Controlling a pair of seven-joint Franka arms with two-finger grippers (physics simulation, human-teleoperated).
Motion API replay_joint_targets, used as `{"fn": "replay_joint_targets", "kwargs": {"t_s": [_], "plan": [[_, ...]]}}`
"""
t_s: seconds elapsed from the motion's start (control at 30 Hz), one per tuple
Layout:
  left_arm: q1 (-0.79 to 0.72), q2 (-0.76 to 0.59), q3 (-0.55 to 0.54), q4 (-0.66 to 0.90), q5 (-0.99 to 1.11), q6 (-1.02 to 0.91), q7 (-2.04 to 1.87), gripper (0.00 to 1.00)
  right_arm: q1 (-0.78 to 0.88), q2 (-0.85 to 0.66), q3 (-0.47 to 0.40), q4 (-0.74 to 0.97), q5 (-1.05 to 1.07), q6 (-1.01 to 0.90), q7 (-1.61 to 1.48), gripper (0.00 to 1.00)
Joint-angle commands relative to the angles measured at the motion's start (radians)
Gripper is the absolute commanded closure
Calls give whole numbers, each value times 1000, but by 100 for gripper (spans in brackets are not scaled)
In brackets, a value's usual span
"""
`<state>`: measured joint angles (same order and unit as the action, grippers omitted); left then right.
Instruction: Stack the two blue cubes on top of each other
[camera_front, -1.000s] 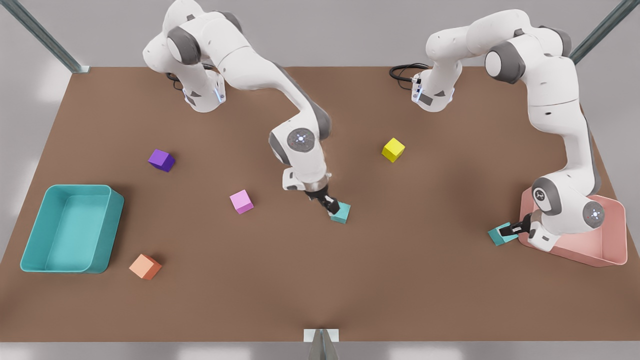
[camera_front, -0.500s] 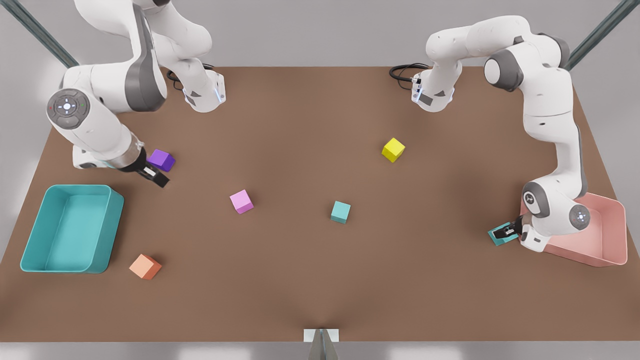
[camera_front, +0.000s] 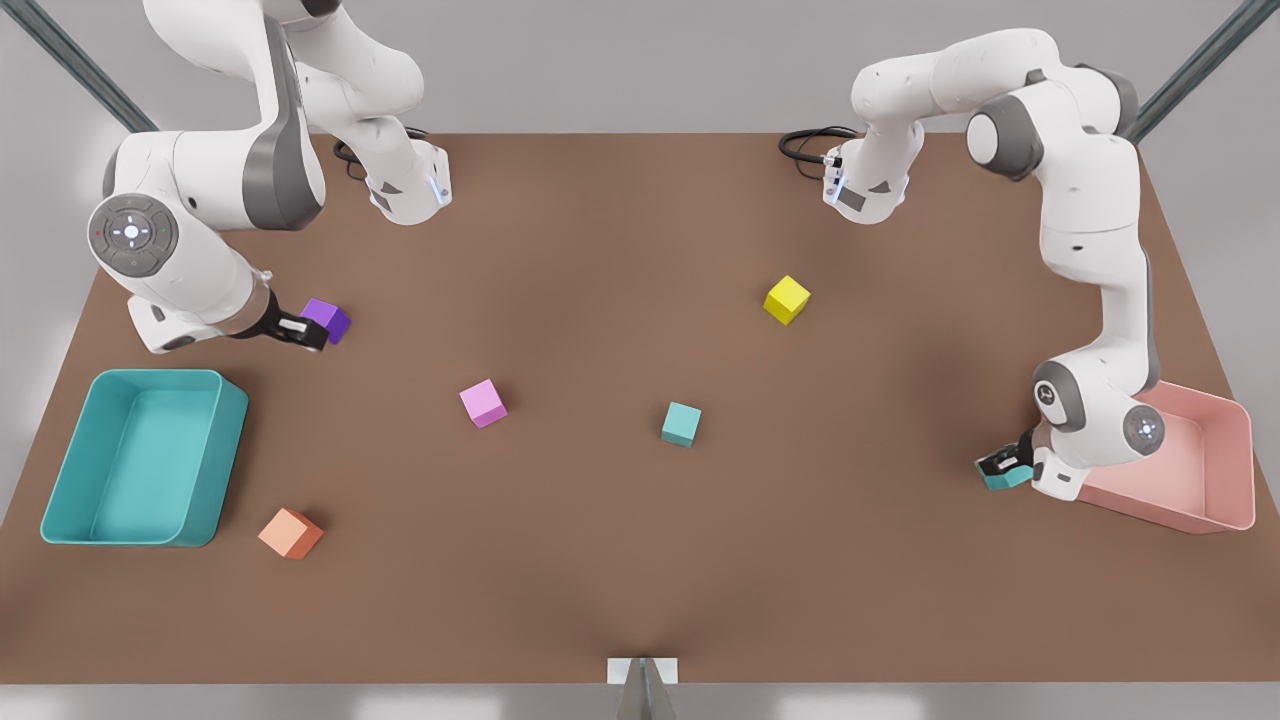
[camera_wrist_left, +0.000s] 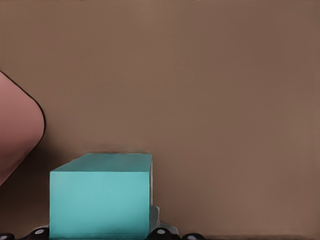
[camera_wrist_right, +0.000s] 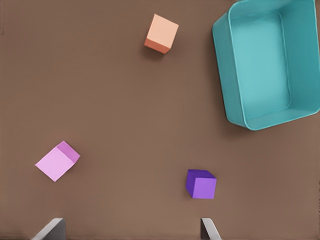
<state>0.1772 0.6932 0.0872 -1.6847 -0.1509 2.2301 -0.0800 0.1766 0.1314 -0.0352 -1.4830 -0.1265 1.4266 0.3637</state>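
Note:
One blue cube (camera_front: 681, 423) sits alone near the middle of the table. The other blue cube (camera_front: 1005, 478) (camera_wrist_left: 100, 197) rests on the table at the front view's right, by the pink tray. My left gripper (camera_front: 1003, 463) is shut on it, with its fingers close against the cube's sides. At the front view's left, my right gripper (camera_front: 305, 333) (camera_wrist_right: 130, 230) is open just beside a purple cube (camera_front: 328, 317) (camera_wrist_right: 201, 184) and holds nothing.
A pink tray (camera_front: 1200, 500) (camera_wrist_left: 17, 130) stands to the right of the left gripper. A teal tray (camera_front: 70, 480) (camera_wrist_right: 222, 65) is at the front left. An orange cube (camera_front: 290, 532) (camera_wrist_right: 161, 33), a pink cube (camera_front: 483, 403) (camera_wrist_right: 57, 161) and a yellow cube (camera_front: 787, 299) lie scattered.
My right gripper left the middle blue cube and swung far to the front view's left, ending beside the purple cube. The left gripper stayed at the other blue cube, its arm shifting slightly.

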Motion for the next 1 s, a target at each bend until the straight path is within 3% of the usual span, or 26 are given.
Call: {"fn": "replay_joint_targets", "kwargs": {"t_s": [0.0, 0.13, 0.2, 0.27, 0.4, 0.5, 0.97], "plan": [[-13, -12, -1, 0, -6, -41, -37, 28, 0, -1, -2, 0, -1, -14, -259, 0], [-51, -43, -33, 0, -6, -55, -37, 28, 0, -1, 0, 1, -1, -14, -259, 0], [-200, -193, -41, 0, -6, -233, -18, 28, 0, 1, -2, 1, -2, -12, -259, 0], [-384, -310, -37, -32, -6, -260, -20, 28, -2, 1, -2, 1, 1, -14, -285, 0], [-447, -281, -268, -23, 22, -155, -165, 28, 0, -1, -2, 1, -5, -14, -284, 0], [-565, -195, -268, 8, 39, -12, -297, 28, 1, 1, 0, 3, -5, -14, -284, 0], [-653, -80, -293, 43, 88, 45, -481, 28, 1, 1, 0, 1, -5, -14, -285, 0]]}}
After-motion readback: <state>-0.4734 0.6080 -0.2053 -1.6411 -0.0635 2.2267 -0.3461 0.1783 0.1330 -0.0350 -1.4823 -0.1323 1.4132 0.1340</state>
